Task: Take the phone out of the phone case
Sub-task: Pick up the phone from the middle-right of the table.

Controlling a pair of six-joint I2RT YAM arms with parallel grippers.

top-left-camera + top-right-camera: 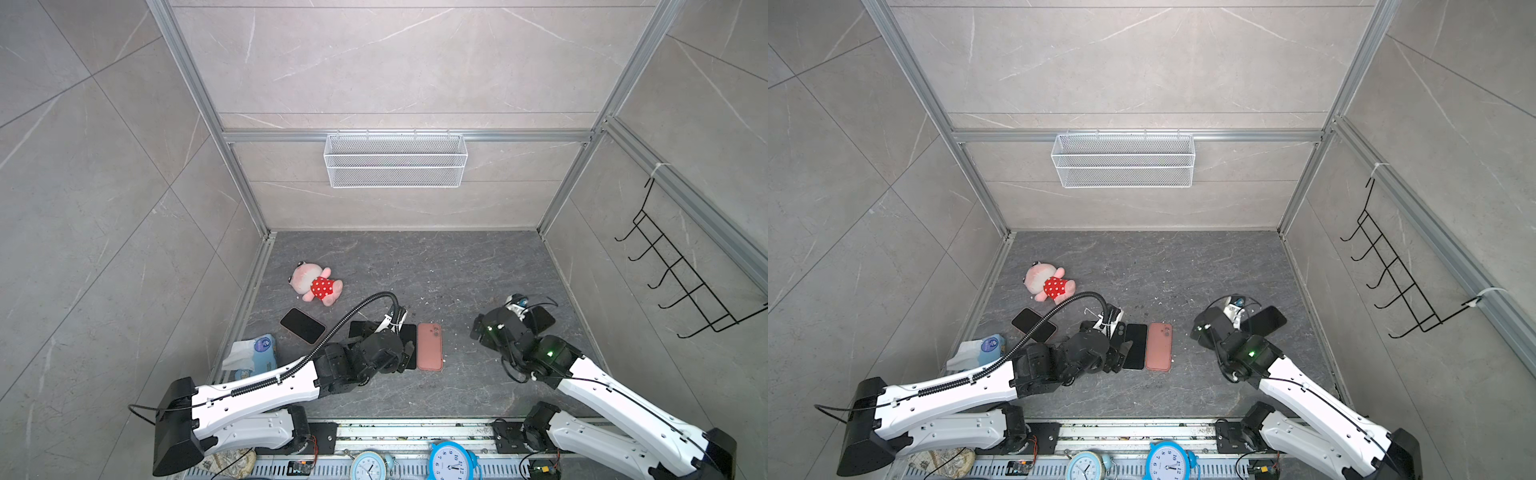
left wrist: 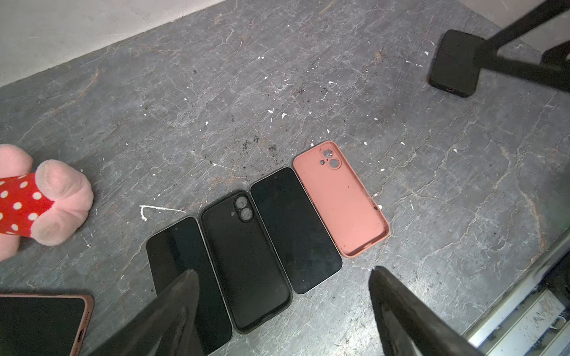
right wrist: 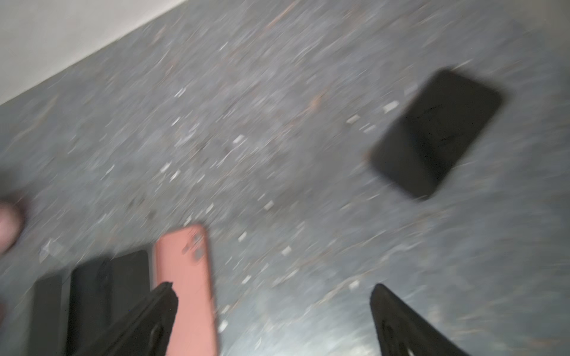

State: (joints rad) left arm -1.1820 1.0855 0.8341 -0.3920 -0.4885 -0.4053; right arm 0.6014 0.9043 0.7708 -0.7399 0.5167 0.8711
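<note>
Though partly under arm (image 1: 946, 390), black case (image 1: 1119, 332)

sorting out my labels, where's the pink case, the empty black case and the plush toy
pink case (image 2: 340, 197), left wrist view, middle of its flat panel
empty black case (image 2: 245, 262), left wrist view, middle of its flat panel
plush toy (image 1: 322, 286), in a top view, its red dotted dress

On the dark stone floor (image 1: 415, 266), a pink phone case (image 1: 429, 347) is laid flat, with its camera cut-out at the far end. A black phone (image 1: 409, 334) is placed just beside it and is partly covered by the left arm (image 1: 257, 388). A second phone (image 1: 302, 325) is located near a plush toy (image 1: 316, 284) and a pack of wipes (image 1: 257, 351). A dark phone (image 1: 542, 318) is seen just beyond the right arm (image 1: 602, 386). A wire basket (image 1: 395, 160) is hung on the back wall.
</note>
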